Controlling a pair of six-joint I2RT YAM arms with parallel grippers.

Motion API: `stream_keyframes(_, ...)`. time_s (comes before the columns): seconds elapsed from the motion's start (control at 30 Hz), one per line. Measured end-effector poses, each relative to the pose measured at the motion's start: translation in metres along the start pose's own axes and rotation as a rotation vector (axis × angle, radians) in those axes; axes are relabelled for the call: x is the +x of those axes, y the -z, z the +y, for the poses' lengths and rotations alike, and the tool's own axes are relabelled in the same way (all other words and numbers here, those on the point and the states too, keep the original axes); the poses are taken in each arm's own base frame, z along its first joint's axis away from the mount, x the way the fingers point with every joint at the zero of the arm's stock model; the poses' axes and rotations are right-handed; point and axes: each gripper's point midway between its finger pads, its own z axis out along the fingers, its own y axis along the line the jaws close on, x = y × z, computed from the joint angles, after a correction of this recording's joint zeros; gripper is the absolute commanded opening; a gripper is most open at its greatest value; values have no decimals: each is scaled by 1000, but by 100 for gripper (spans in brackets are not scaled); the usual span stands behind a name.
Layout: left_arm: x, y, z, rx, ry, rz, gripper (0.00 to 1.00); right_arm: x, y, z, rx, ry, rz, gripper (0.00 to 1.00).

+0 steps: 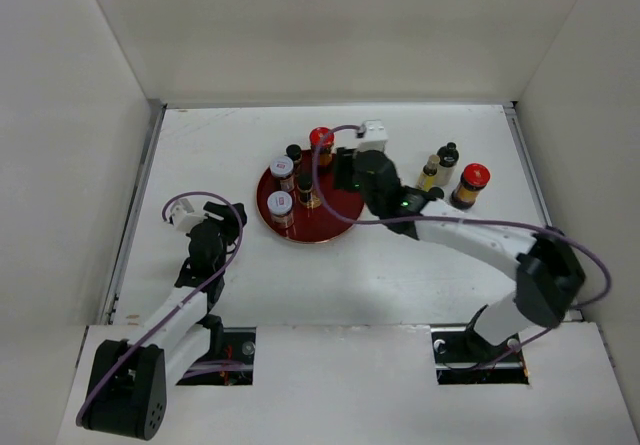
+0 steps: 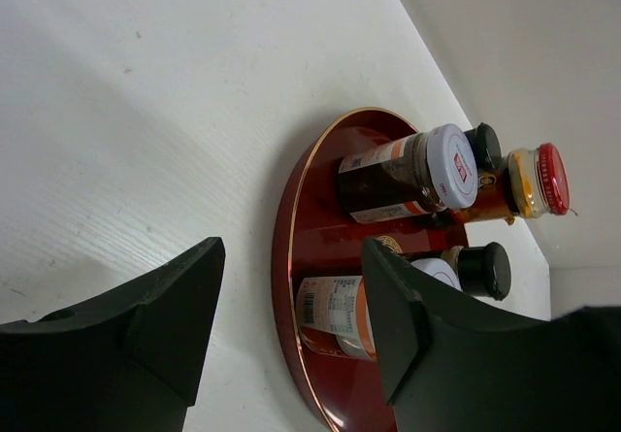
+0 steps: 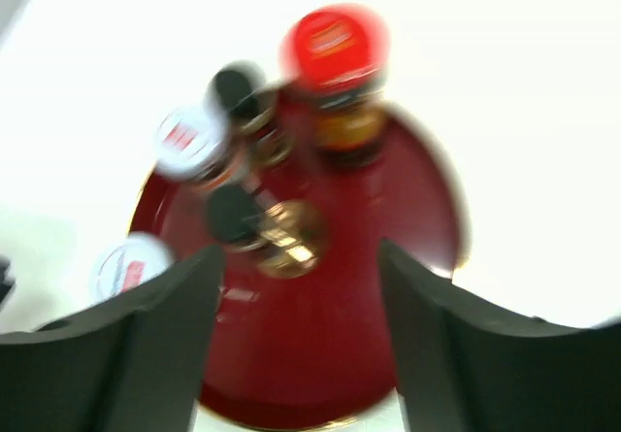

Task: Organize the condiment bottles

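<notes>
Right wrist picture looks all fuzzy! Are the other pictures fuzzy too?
Right wrist view: yes, smeared all over, the red-lidded bottle and red tray soft-edged, the table washed out to white. Left wrist view: sharp, the label on the white-lidded jar shows clearly. Top view: crisp, evenly lit, only faint shadows.
</notes>
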Motion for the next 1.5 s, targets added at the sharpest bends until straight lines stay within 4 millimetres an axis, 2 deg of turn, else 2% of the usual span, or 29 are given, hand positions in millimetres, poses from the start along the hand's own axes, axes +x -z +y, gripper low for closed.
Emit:
stream_keyframes(0.03, 0, 0, 0, 0, 0, 1, 56, -11, 10, -21, 34, -25, -34, 52)
stream_keyframes(0.07, 0, 0, 1, -2, 0, 2, 56, -19, 19, -46, 81, -53, -64, 48)
stream_keyframes(0.13, 0, 0, 0, 0, 1, 1, 56, -23, 33, -103, 207, -99, -106, 48)
stream_keyframes(0.2, -1, 1, -2, 6, 3, -4, 56, -15, 47, -159, 351, -134, -118, 56)
stream_keyframes(0.27, -2, 1, -3, 12, 4, -6, 56, 5, 60, -200, 467, -152, -96, 70)
stream_keyframes(0.33, -1, 1, -3, 10, 3, -4, 56, 21, 68, -224, 541, -150, -57, 76)
stream_keyframes(0.4, 0, 1, -3, 10, 2, -1, 56, 32, 71, -238, 585, -146, -24, 78)
stream_keyframes(0.53, 2, 0, -2, 8, 0, 4, 56, 44, 68, -256, 636, -149, 15, 78)
stream_keyframes(0.67, 1, 0, -3, 12, 2, 3, 56, 62, 57, -260, 651, -139, 75, 72)
stream_keyframes(0.8, 1, 0, -4, 15, 3, 1, 56, 73, 46, -260, 645, -135, 119, 63)
stream_keyframes(1.03, 1, 0, -4, 14, 7, 3, 56, 76, 40, -264, 646, -149, 133, 39)
stream_keyframes(1.17, 1, 0, -4, 15, 7, 3, 56, 75, 39, -260, 639, -141, 132, 37)
stream_keyframes(1.23, 1, 0, -4, 14, 7, 3, 56, 72, 38, -248, 615, -119, 131, 37)
stream_keyframes(1.33, 1, 0, -4, 13, 7, 3, 56, 58, 32, -211, 531, -75, 119, 37)
stream_keyframes(1.5, 3, -1, -2, 7, 3, 8, 56, 3, 16, -134, 347, -69, 14, 38)
